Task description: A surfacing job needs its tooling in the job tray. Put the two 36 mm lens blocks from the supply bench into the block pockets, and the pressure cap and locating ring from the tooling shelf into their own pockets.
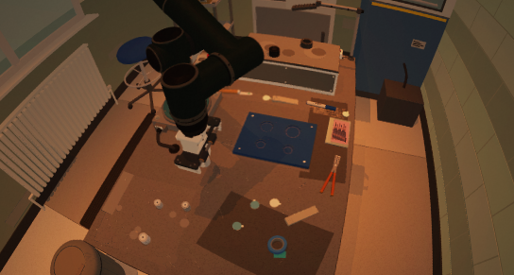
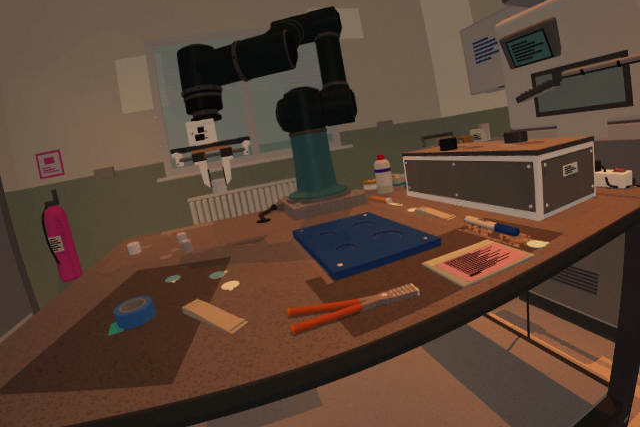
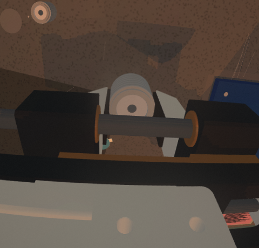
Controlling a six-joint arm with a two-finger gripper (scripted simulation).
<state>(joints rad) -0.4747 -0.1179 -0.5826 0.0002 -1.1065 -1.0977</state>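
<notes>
A grey ribbed lens block (image 3: 132, 98) sits between my gripper's fingers (image 2: 217, 182), which are closed on its sides. The gripper (image 1: 192, 163) hangs high above the bench, between the supply area and the blue job tray (image 1: 276, 138). The tray (image 2: 364, 242) lies flat mid-bench with four round pockets. Three more lens blocks (image 1: 158, 203) (image 1: 185, 205) (image 1: 144, 238) stand on the bench at the near left. A black pressure cap (image 1: 273, 51) and a black locating ring (image 1: 306, 43) rest on the tooling shelf at the far end.
The tooling shelf box (image 2: 499, 174) stands behind the tray. Orange pliers (image 2: 351, 306), a pink card (image 2: 478, 259), a blue tape roll (image 2: 134, 311), a wooden wedge (image 2: 214, 315) and small discs (image 1: 275, 202) lie on the bench. The arm's base (image 2: 315, 164) stands behind the tray.
</notes>
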